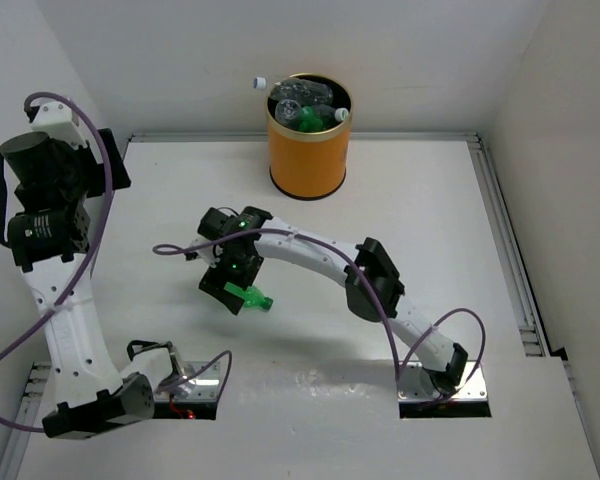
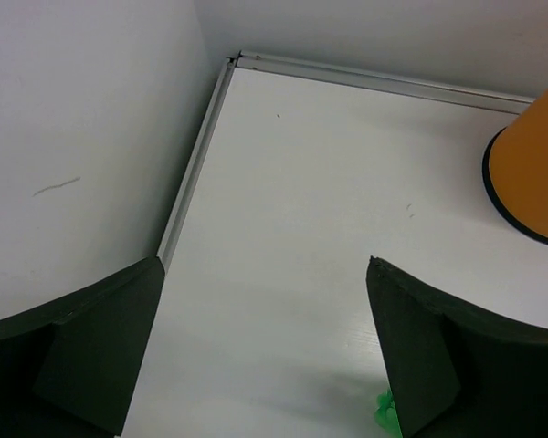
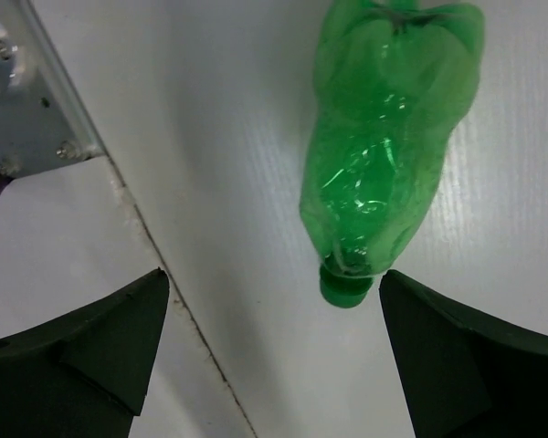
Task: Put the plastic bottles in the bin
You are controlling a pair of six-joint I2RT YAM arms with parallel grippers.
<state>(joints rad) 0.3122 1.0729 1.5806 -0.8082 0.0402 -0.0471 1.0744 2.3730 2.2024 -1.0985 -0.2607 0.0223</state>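
Note:
A green plastic bottle [image 1: 252, 297] lies on its side on the white table, left of centre. In the right wrist view the green bottle [image 3: 384, 155] points its green cap toward me, just inside my right-hand finger. My right gripper [image 3: 272, 274] is open and hovers over the cap end, touching nothing; it also shows from the top [image 1: 235, 285]. The orange bin [image 1: 309, 150] stands at the back with several bottles inside; one clear bottle [image 1: 265, 83] pokes over its left rim. My left gripper [image 2: 265, 265] is open and empty, raised at the left. A bit of the green bottle [image 2: 384, 411] shows there.
White walls close in the table at the back and both sides. A metal rail [image 2: 196, 155] runs along the left and far edges. The bin's base [image 2: 539, 173] shows at the right of the left wrist view. A metal mounting plate [image 3: 27, 100] lies near a table seam.

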